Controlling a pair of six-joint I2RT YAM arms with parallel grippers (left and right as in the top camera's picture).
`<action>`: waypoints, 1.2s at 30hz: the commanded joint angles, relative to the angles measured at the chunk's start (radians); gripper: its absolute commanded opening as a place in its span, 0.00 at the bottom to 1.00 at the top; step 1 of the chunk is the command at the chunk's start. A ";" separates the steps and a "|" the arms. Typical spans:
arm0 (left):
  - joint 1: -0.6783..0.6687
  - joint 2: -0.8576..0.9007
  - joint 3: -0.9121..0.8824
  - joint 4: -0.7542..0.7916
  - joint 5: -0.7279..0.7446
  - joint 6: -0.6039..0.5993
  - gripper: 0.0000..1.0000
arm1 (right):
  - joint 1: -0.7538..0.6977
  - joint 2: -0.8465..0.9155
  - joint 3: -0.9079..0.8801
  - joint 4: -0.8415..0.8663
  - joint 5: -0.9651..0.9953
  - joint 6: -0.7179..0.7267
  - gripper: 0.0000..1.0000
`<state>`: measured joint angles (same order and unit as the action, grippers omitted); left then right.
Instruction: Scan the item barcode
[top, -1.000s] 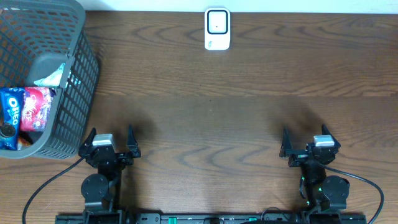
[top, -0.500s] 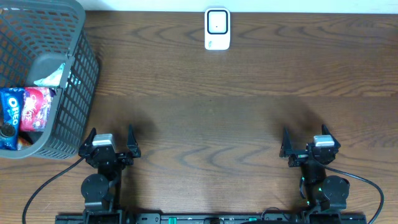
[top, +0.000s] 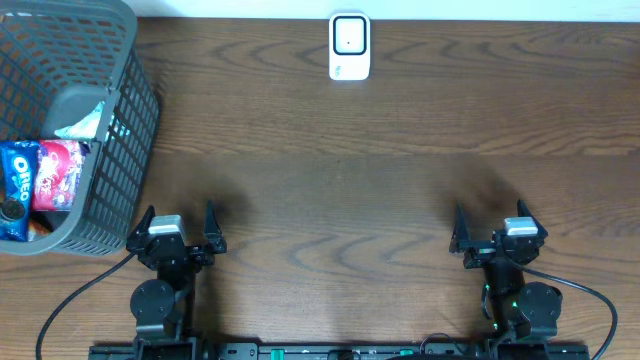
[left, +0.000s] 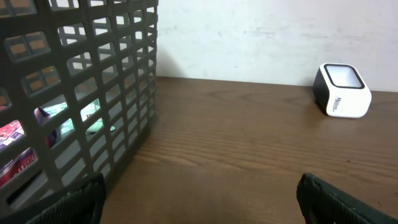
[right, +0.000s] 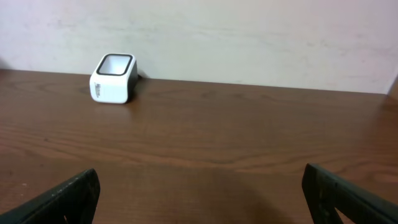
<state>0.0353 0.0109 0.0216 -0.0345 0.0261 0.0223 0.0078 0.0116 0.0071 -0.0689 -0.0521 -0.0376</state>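
Table (top: 400, 180): dark brown, with wavy wood grain in lighter brown bands.
Basket (top: 120, 130): dark grey, walls an open square lattice.
Scanner (top: 349, 46): white body, black face with a pale centre panel, and small dark lettering on the side.
Oreo packet (top: 18, 172): blue with white lettering.
Red packet (top: 58, 172): red and pink with white print.
Third packet (top: 85, 122): silver-grey with teal.
Wall (right: 249, 37): off-white, faintly mottled.
Left end effector (top: 178, 216) and right end effector (top: 489, 214): black fingers, each with a pale grey block behind.
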 joint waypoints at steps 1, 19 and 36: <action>-0.006 -0.007 -0.018 -0.039 -0.031 -0.009 0.98 | 0.006 -0.007 -0.002 -0.003 -0.002 -0.001 0.99; -0.006 -0.007 -0.018 -0.039 -0.031 -0.009 0.98 | 0.006 -0.007 -0.002 -0.003 -0.002 -0.001 0.99; -0.007 -0.007 -0.018 -0.016 0.116 -0.330 0.98 | 0.006 -0.007 -0.002 -0.003 -0.003 -0.001 0.99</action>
<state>0.0307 0.0109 0.0216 -0.0315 0.0700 -0.1383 0.0078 0.0116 0.0071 -0.0685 -0.0521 -0.0376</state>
